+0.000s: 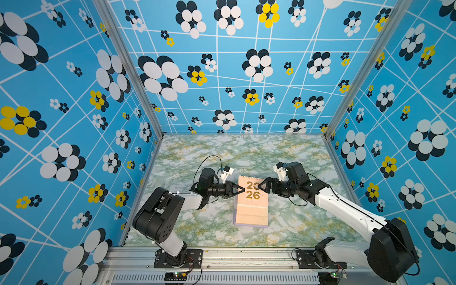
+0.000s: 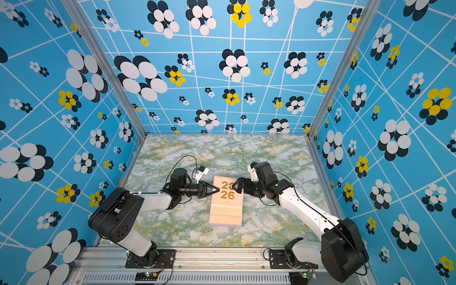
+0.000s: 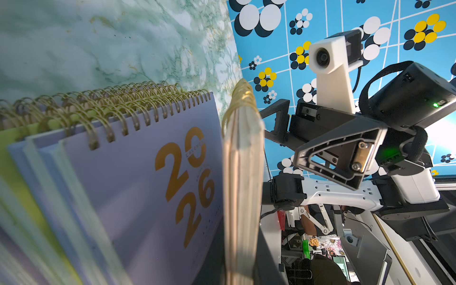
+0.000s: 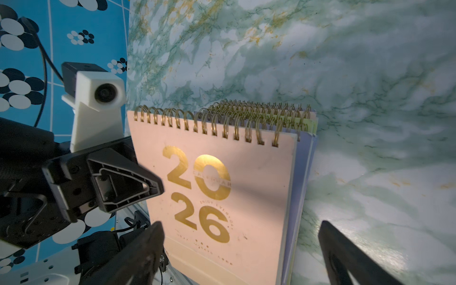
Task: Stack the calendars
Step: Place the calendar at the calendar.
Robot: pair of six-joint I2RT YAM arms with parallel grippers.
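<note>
Closest to the top camera are two bulky black shoulders, those of the left arm [image 1: 158, 222] and the right arm [image 1: 392, 254]. Both arms are mounted on an aluminium rail [image 1: 246, 254] and reach over the green-veined, marble-print bench [image 1: 197, 153].

Starting at the left, the left gripper [image 1: 242, 190] has its black jaws pressed together on the left edge of a flat, spiral-bound, peach-pink calendar [image 1: 254, 209] with gold "20 26" on its card cover. In the left wrist view this calendar runs edge-on between the jaws. It is held just above a lavender calendar [image 3: 138, 185] of the same make, whose cover shows beneath it.

Under that lie more wire bindings and a yellow-green calendar [image 3: 14, 158]. I cannot count how many are in the pile [image 4: 303, 185]. In both top views the pile sits mid-bench, between the two grippers.

At the right, the right gripper [image 1: 260, 187] has its jaws wide apart with nothing in them. Its tip is over the right edge of the peach-pink calendar; whether it touches I cannot tell.

The task looks almost done: every calendar in sight belongs to one pile, and the top one seems to be the last. What is left is to lower it, square its binding with the others (it sits offset in the right wrist view) and let go.
</note>
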